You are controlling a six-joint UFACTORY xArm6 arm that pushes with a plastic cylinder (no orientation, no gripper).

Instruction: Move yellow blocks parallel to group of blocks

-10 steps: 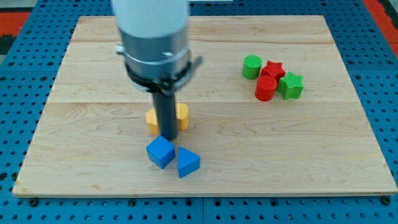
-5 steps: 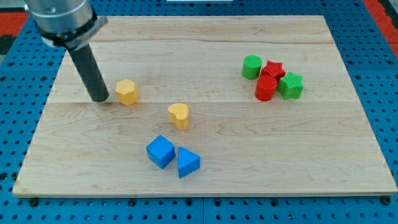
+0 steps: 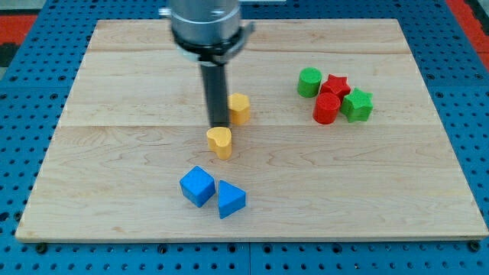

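Two yellow blocks lie near the board's middle: a yellow hexagonal block (image 3: 240,108) and a yellow heart-shaped block (image 3: 219,142) below and left of it. My tip (image 3: 219,124) stands just left of the hexagonal block, touching or nearly touching it, and just above the heart block. At the view's right a tight group holds a green cylinder (image 3: 309,81), a red star (image 3: 335,85), a red cylinder (image 3: 326,108) and a green star (image 3: 357,105).
A blue cube (image 3: 197,186) and a blue triangular block (image 3: 230,198) sit side by side near the board's bottom edge, below the yellow blocks. The wooden board (image 3: 114,176) rests on a blue pegboard.
My tip swept from the board's left to its middle. The yellow hexagonal block moved right with it, from the left part to just above the heart block. Other blocks did not move.
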